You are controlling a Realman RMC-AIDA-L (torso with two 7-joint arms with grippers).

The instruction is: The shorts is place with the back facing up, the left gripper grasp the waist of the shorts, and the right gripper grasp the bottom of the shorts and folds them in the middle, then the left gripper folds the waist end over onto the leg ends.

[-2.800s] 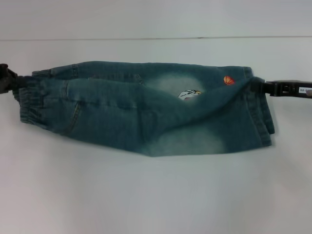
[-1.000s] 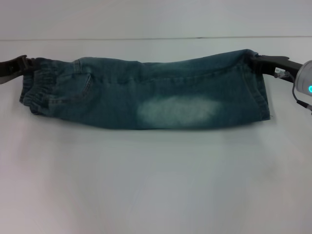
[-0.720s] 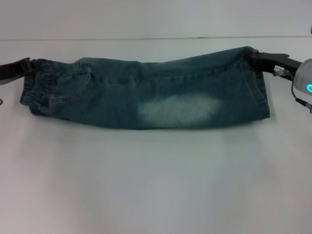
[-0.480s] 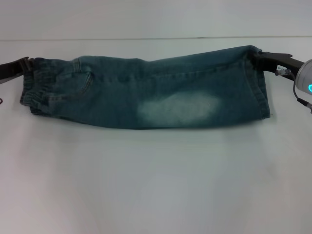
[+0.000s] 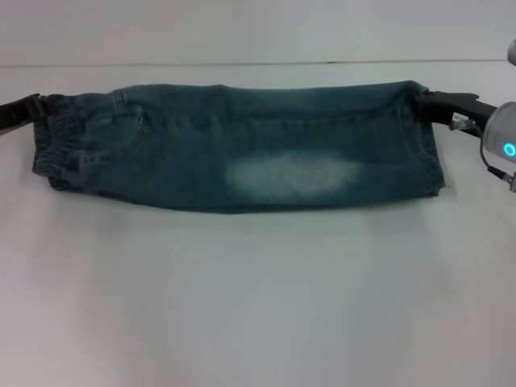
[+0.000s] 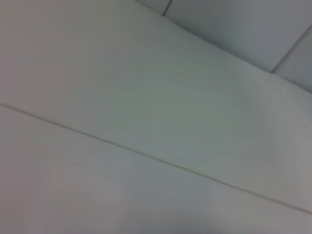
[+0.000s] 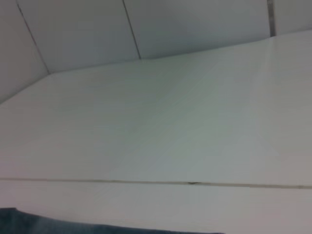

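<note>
Since smoothed flatter, shorts between both claws.

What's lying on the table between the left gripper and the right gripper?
Only the folded blue-green denim shorts, spanning from left gripper to right gripper, in the head view.

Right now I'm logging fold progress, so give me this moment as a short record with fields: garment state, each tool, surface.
garment: the shorts, folded lengthwise into a long band, lying flat
waist: the waist, gathered, at the robot's left end
leg ends: the leg ends, at the robot's right end
left tool: the left gripper, at the far corner of the waist
right tool: the right gripper, at the far corner of the leg ends
surface: white table
second fold: not yet done
</note>
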